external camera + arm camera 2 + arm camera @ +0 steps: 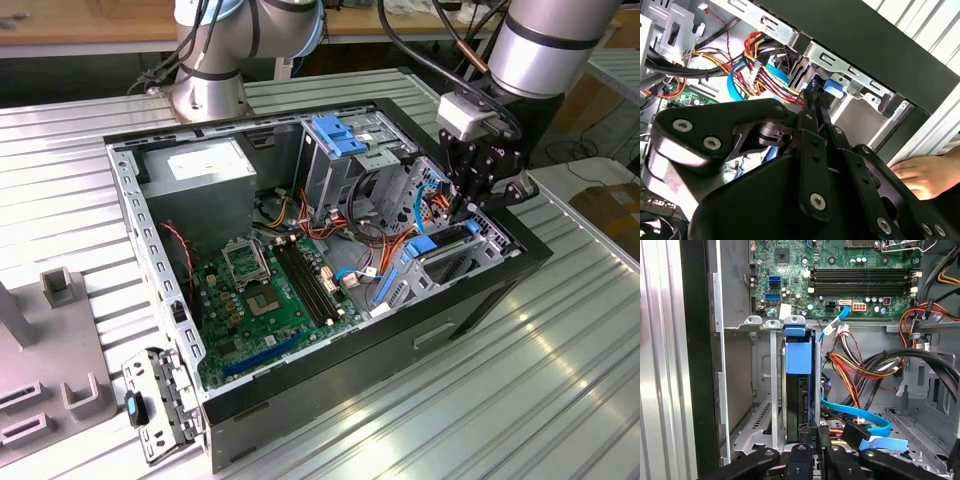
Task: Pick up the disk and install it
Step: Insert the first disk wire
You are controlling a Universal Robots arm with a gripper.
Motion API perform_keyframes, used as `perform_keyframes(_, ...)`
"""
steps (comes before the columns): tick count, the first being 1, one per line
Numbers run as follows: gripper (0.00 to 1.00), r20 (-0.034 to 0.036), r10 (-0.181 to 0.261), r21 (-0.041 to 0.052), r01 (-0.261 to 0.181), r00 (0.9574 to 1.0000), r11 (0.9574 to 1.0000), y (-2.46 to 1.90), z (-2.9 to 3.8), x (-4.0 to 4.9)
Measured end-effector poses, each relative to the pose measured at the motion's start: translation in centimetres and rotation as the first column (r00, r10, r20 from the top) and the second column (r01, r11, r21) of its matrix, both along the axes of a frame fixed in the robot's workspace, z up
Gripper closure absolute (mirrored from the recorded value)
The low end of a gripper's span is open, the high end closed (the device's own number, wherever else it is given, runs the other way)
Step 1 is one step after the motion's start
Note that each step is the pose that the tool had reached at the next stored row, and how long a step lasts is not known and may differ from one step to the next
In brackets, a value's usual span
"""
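Note:
The disk (pixel 798 360) stands on edge in a metal bay slot of the open computer case (pixel 300 390), with its light-blue rail end showing. In the exterior view the disk (pixel 445 240) sits in the bay at the case's right end. My gripper (pixel 460 210) hangs right above it, pointing down into the bay. In the first wrist view the gripper (pixel 814 434) has its two black fingers drawn close together at the disk's near edge. In the second wrist view the gripper (pixel 816 100) reaches the blue rail (pixel 834 86). I cannot tell whether the fingers clamp the disk or only its rail.
Bundles of coloured cables (pixel 860 365) and a blue flat cable (pixel 860 415) run beside the bay. The motherboard (pixel 270 290), grey power supply box (pixel 205 170) and blue-latched drive cage (pixel 340 135) fill the case. A person's hand (pixel 925 175) rests outside the case wall. A second arm's base (pixel 210 90) stands behind.

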State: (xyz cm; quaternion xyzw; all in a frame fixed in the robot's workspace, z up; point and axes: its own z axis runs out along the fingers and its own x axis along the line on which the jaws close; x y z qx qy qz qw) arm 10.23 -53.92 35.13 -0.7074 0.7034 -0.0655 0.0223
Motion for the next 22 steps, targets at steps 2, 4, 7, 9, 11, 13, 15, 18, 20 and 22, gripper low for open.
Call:
perform_keyframes(2, 0.84, 0.0001, 0.003, 0.0015, -0.003, 1.0, 1.0, -0.17, -0.01, -0.17)
perform_keyframes(4, 0.84, 0.0, 0.003, 0.0016, -0.003, 1.0, 1.0, -0.48, -0.01, -0.2)
perform_keyframes(7, 0.84, 0.0, 0.003, 0.0019, -0.003, 1.0, 1.0, -0.56, -0.03, -0.33)
perform_keyframes(9, 0.84, 0.0, 0.003, 0.0019, -0.003, 1.0, 1.0, -0.57, -0.03, -0.47)
perform_keyframes(11, 0.84, 0.0, 0.003, 0.0022, -0.003, 1.0, 1.0, -0.57, -0.09, -0.5)
perform_keyframes(13, 0.84, 0.0, 0.003, 0.0021, -0.003, 1.0, 1.0, -0.58, -0.27, -0.51)
perform_keyframes(15, 0.84, 0.0, 0.003, 0.0023, -0.003, 1.0, 1.0, -0.59, -0.42, -0.51)
perform_keyframes(18, 0.84, 0.0, 0.003, 0.0045, -0.003, 1.0, 1.0, -0.61, -0.53, -0.51)
perform_keyframes(20, 0.84, 0.0, 0.003, 0.0075, -0.003, 1.0, 1.0, -0.65, -0.52, -0.51)
perform_keyframes(22, 0.84, 0.0, 0.003, 0.0079, -0.003, 1.0, 1.0, -0.66, -0.36, -0.51)
